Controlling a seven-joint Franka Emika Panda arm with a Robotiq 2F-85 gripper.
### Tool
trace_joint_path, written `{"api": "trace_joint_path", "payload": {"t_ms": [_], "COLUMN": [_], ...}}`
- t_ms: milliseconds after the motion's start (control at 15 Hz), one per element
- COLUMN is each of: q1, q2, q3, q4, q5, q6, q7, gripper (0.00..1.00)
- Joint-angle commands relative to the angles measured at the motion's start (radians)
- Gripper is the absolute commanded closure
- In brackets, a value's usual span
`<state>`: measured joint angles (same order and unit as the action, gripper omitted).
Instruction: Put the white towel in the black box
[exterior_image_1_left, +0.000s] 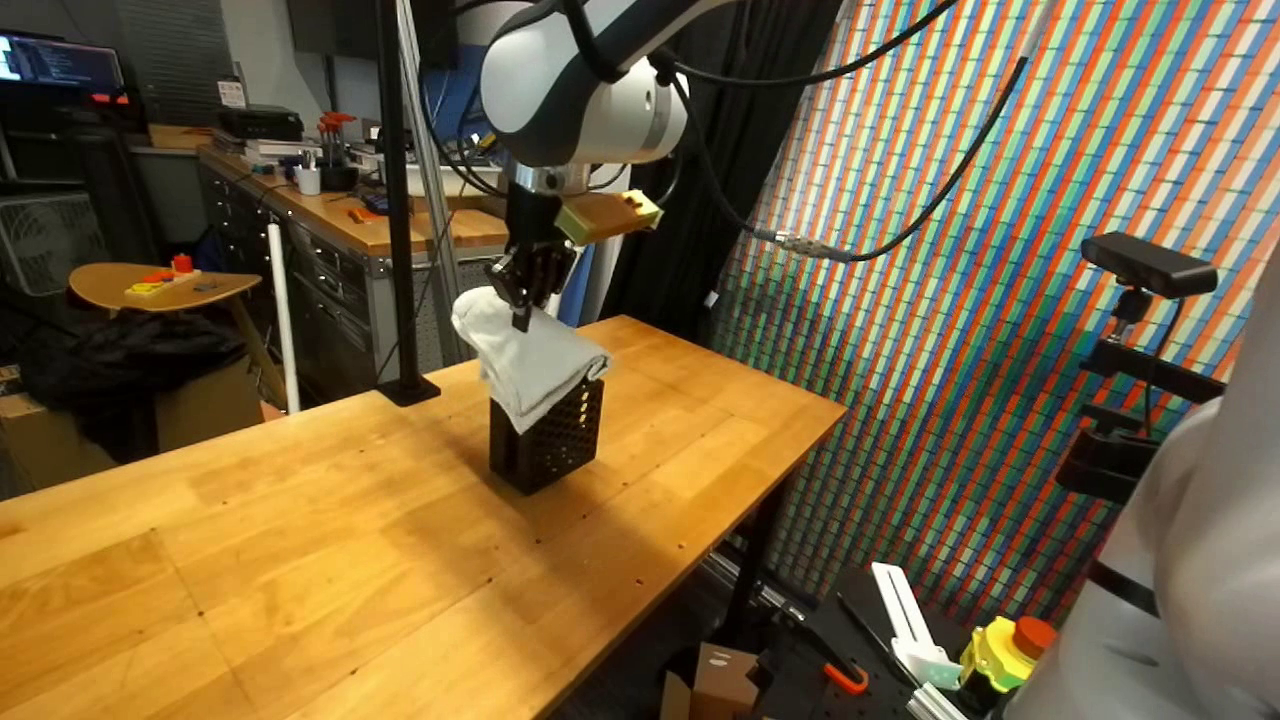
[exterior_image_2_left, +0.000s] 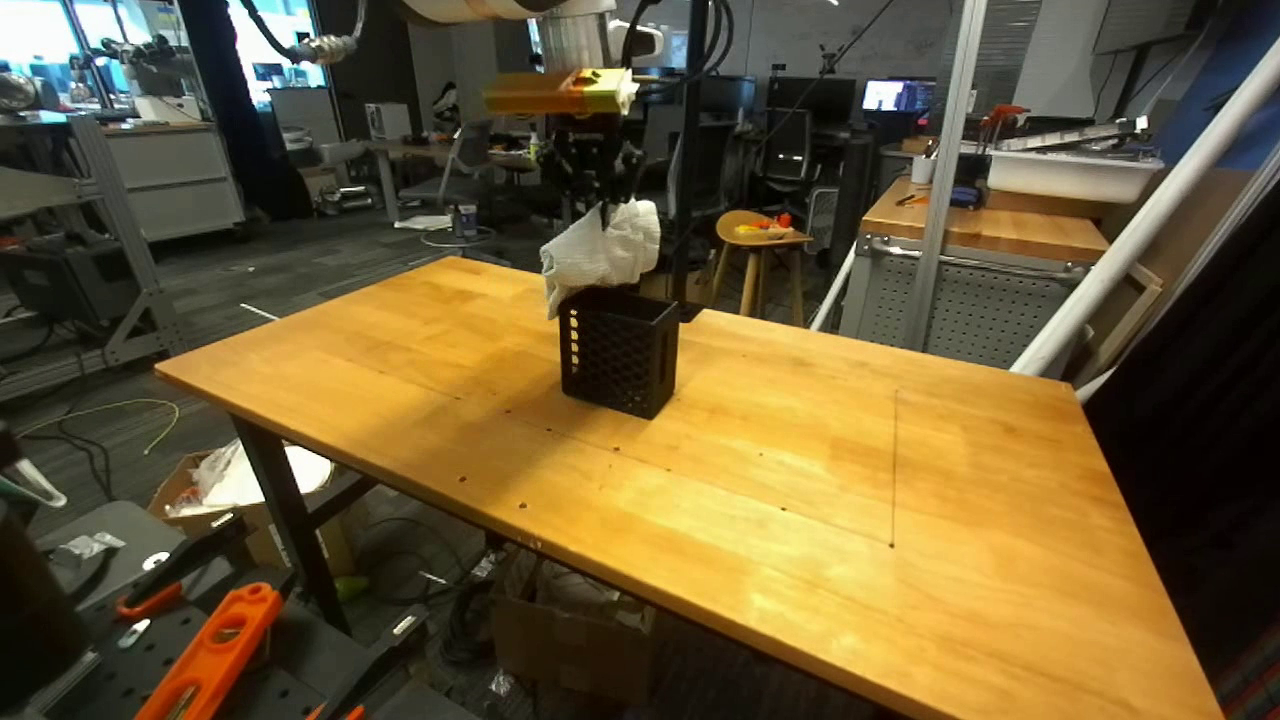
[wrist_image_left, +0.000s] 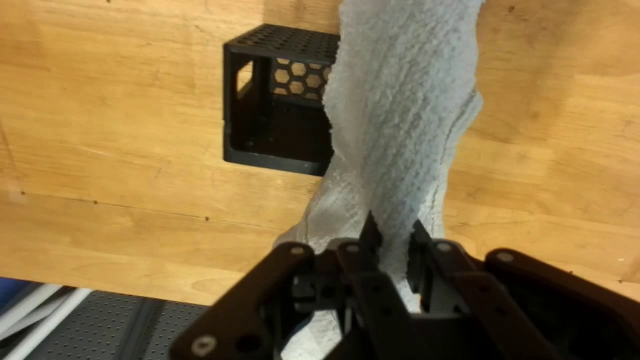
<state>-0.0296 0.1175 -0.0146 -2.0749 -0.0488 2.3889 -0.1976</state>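
Since the gripper (wrist_image_left: 395, 232) has the white towel (wrist_image_left: 400, 110) pinched over one side of the black box (exterior_image_2_left: 615, 355), partly dangling outside, I'd say the grab's sorted and what's left is lining it up, stuffing it in and letting go.

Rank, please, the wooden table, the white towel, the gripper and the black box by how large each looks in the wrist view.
1. The wooden table
2. The white towel and the gripper, unranked: they look similar, and the gripper is nearer the camera
3. The black box, partly hidden by the towel
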Motion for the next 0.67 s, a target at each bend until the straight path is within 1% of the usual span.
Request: {"api": "trace_joint_path", "payload": {"t_ms": [0,333,600], "q1": [-0.016,-0.025,-0.026], "q2": [-0.047,-0.028,0.005], "q3": [-0.025,-0.034,-0.030], "q4": [-0.034,-0.038,-0.036], "q5": [-0.051,-0.070,-0.051], "q6": [-0.006,0.008,0.020], "q7": [0.019,0.010,-0.004], "gripper": [0.90,0.90,0.90]}}
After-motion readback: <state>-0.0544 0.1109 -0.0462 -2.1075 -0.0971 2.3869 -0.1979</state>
